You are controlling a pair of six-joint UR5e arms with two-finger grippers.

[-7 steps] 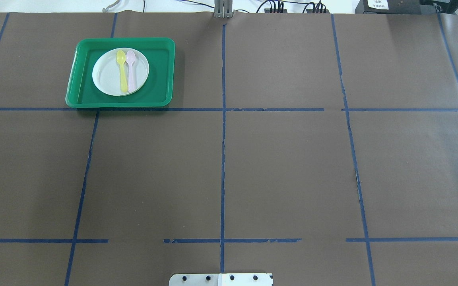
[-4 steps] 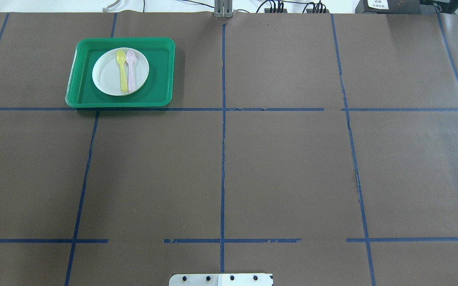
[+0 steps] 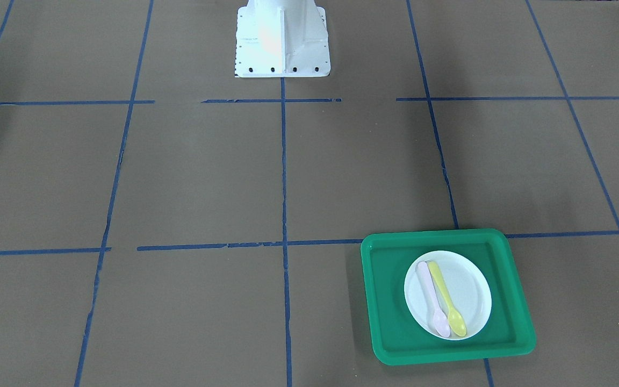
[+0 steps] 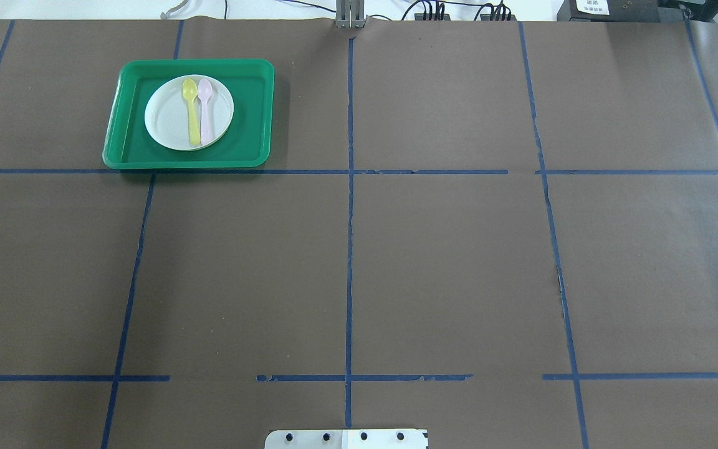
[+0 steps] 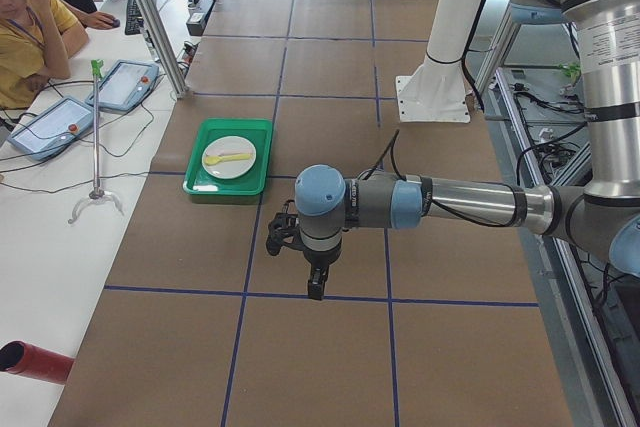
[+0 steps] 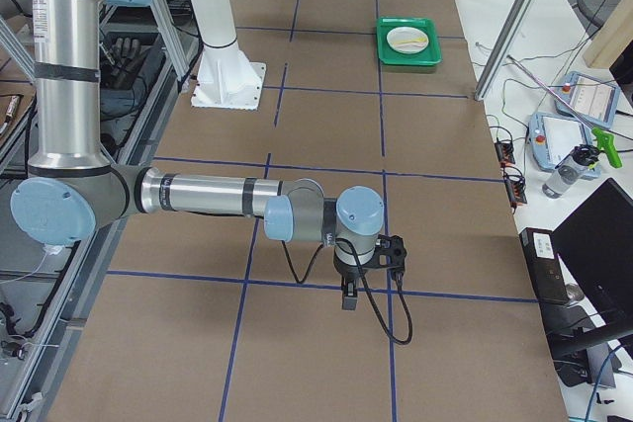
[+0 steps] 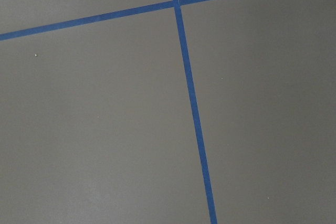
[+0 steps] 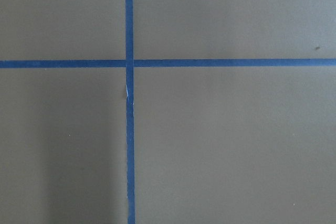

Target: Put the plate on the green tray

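Note:
The green tray (image 4: 253, 125) lies at the table's far left in the overhead view and at the lower right in the front view (image 3: 390, 301). A white round plate (image 4: 169, 118) sits flat inside it, also seen in the front view (image 3: 470, 290). A yellow spoon (image 4: 192, 118) and a pink spoon (image 4: 207, 115) lie side by side on the plate. My left gripper (image 5: 316, 282) shows only in the exterior left view, far from the tray; I cannot tell whether it is open. My right gripper (image 6: 348, 295) shows only in the exterior right view; I cannot tell its state.
Blue tape lines divide the brown table cover into squares. The white robot base (image 3: 281, 37) stands at the table's near-robot edge. An operator (image 5: 30, 27) sits at a side bench with tablets beyond the tray. Both wrist views show only bare cover and tape.
A black part of the left arm at the overhead view's left edge one second ago has left that view. Tray, plate and spoons have not moved.

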